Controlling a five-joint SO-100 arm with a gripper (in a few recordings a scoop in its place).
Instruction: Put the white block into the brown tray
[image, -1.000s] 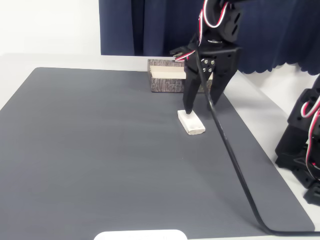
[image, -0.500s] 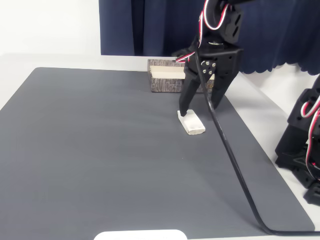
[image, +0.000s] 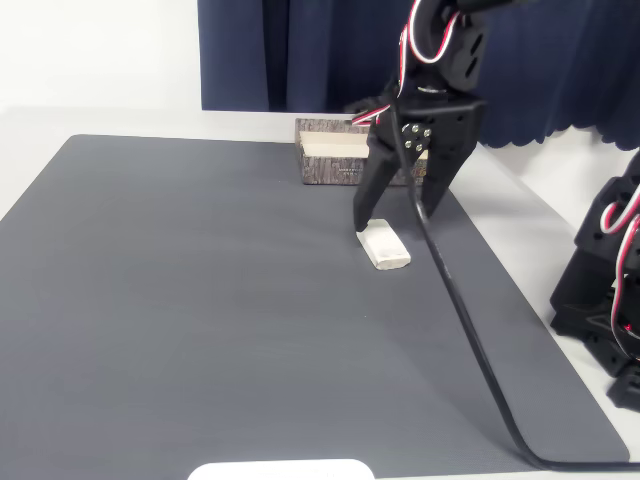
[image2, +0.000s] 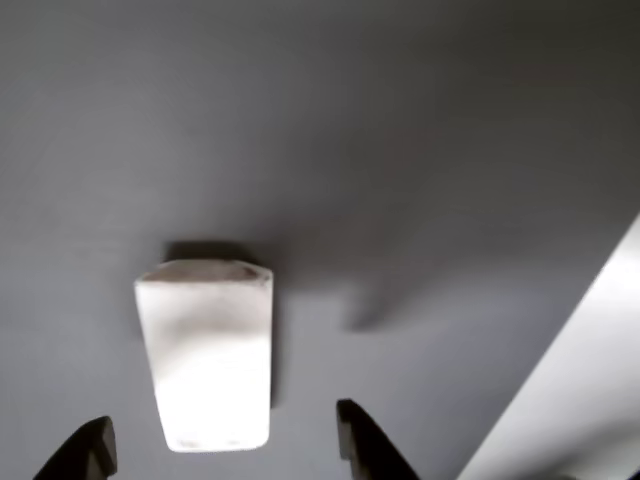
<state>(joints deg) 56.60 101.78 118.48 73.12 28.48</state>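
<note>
While the jaws stand partly open above the white block (image: 383, 245), one finger seems to touch it in the fixed view. Lying flat on the dark mat (image: 220, 300), the block has bare mat on every side. At its 11 o'clock the brown tray (image: 335, 152) sits by the mat's far edge.

Looks like a lab or demo setup. Dark mat (image: 220, 300) on a white table (image: 90, 125), navy curtain (image: 300, 50) as backdrop, spare robot hardware (image: 610, 290) at the right.
</note>
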